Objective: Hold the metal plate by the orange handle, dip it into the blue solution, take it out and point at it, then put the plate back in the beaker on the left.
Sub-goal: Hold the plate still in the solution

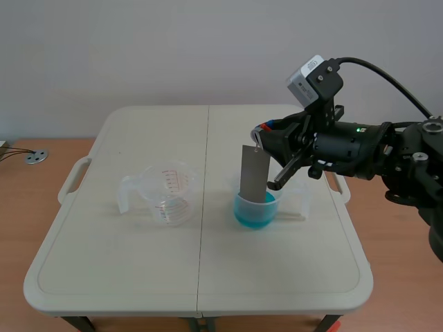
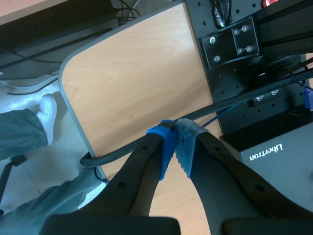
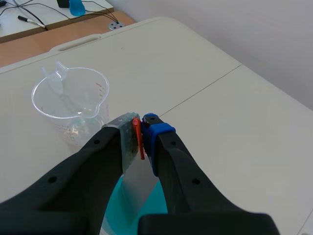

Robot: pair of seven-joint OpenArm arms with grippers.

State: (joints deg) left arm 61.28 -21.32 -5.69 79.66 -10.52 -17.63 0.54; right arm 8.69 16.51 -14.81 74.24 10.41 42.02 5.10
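Dip step in hand: right claw (image 3: 139, 133) was clamped on the orange handle (image 3: 138, 140), metal plate (image 1: 253, 174) hung below it into the blue solution (image 1: 255, 213); a straight lift clear was judged due next.

A thin grey rectangular metal plate (image 1: 253, 173) is held upright by its small orange handle (image 3: 139, 138), which is pinched between the pads of the right end effector (image 3: 140, 134). Its lower edge is sunk inside a clear beaker (image 1: 280, 199) partly filled with blue solution (image 1: 252, 214), just right of the centre seam of the worktop (image 1: 138, 277). An empty measuring beaker (image 1: 169, 195) with red graduations is seen standing upright to the left, well apart
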